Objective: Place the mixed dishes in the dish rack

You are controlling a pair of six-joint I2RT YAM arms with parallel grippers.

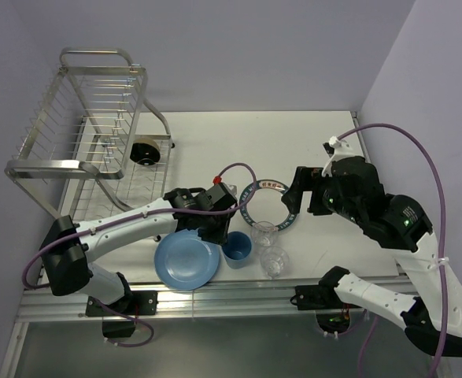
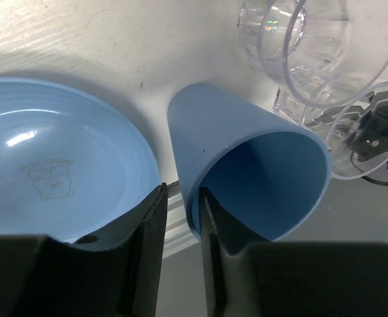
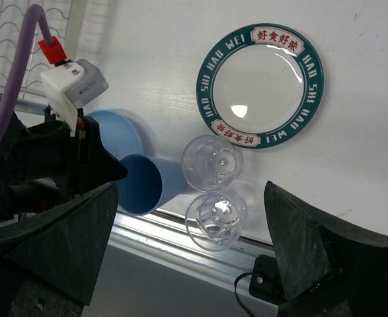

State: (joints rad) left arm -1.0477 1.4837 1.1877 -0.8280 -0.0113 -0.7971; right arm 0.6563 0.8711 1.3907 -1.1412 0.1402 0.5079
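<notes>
At lower centre of the overhead frame, the left gripper (image 1: 229, 234) had its fingers pinched on the rim of the light-blue plastic cup (image 1: 238, 248), beside the plain light-blue plate (image 1: 185, 261). Right gripper (image 1: 296, 195) hung spread wide over the white plate with dark lettered rim (image 3: 260, 85). Silver wire dish rack (image 1: 81, 126) stood upper left.

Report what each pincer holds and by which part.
The left pincer pinches the light-blue cup by its rim wall, one finger inside. The right pincer is open and holds nothing.

white plate (image 3: 260, 84) rim (dark teal), "HAO WEI"
</notes>
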